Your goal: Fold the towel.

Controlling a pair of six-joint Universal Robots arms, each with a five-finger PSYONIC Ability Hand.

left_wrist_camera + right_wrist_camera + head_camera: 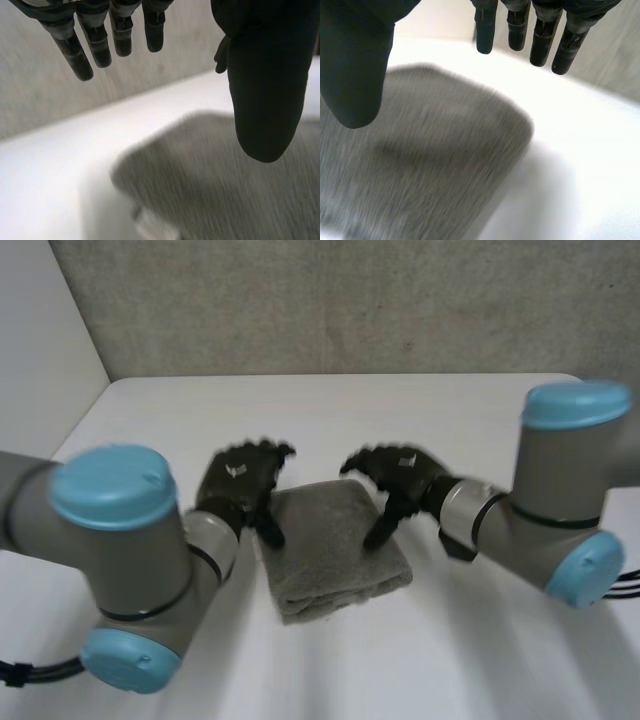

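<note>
My left hand hangs over the white table, right at the left edge of the grey towel. Its fingers are straight and spread, released, gripping nothing. My thumb points down toward the cloth, but I cannot tell whether its tip touches it. Under that palm lie the towel's left side and one rounded corner, with bare table beyond the fingertips.

The towel lies flat between my two hands, folded into a thick pad. Its layered edges are on the side nearest me.

My right hand hangs over the towel's right edge, opposite the left one. Here too the fingers are straight and loose, and they grasp nothing. That hand's thumb sits above the cloth, while its fingertips reach past the towel's far rounded corner, over bare table.
</note>
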